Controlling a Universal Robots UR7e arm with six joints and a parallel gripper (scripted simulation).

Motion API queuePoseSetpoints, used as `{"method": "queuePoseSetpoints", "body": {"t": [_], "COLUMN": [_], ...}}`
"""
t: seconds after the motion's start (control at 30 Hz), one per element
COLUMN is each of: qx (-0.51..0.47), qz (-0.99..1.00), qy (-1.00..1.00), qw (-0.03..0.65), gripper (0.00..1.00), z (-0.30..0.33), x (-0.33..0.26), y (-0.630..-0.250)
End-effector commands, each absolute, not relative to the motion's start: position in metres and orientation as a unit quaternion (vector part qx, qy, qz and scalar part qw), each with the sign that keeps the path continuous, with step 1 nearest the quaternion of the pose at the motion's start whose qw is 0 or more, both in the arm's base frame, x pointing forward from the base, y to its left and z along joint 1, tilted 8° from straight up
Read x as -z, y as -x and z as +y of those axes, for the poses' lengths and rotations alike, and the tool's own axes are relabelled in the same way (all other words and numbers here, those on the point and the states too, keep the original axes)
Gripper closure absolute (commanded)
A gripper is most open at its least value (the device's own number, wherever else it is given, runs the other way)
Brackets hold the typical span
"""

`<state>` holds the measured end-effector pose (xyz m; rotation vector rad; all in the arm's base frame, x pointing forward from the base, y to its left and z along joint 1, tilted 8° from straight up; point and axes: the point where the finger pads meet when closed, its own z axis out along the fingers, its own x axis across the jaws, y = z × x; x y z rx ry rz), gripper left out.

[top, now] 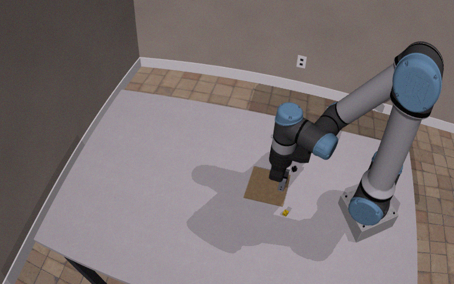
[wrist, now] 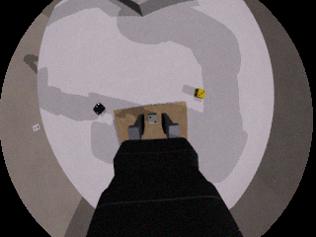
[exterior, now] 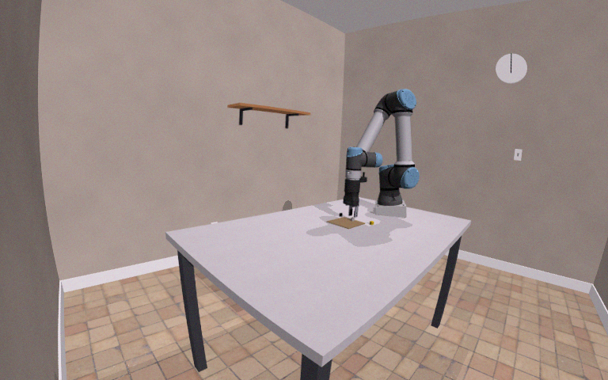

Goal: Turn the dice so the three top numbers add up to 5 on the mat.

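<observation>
A brown mat [top: 266, 186] lies flat on the table, and it also shows in the wrist view [wrist: 152, 121]. My gripper [wrist: 152, 119] [top: 281, 186] stands low over the mat's right part with its fingers open. A small grey die [wrist: 152, 118] lies on the mat between the open fingers, apart from both. A yellow die [top: 285, 212] lies on the table off the mat's near corner and shows in the wrist view [wrist: 200, 93]. A black die [top: 295, 168] lies on the table off the mat's far side and shows in the wrist view [wrist: 99, 109]. The top numbers are too small to read.
The robot base [top: 368, 210] stands on the table to the right of the mat. The arm's elbow [top: 323, 140] hangs high above the base. The table edges are far from the mat.
</observation>
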<state>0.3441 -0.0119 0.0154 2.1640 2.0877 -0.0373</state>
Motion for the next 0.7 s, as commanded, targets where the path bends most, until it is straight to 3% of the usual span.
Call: {"method": "queuePoseSetpoints", "body": {"t": [0.0,0.67], "qx": [0.012,0.012], "qz": [0.693,0.693], "qy": [-0.718,-0.718], "qw": [0.068,0.068], "gripper": [0.36,0.36], "z": [-0.010,-0.004], "x": [-0.033,-0.085], "y": [-0.343,-0.339]}}
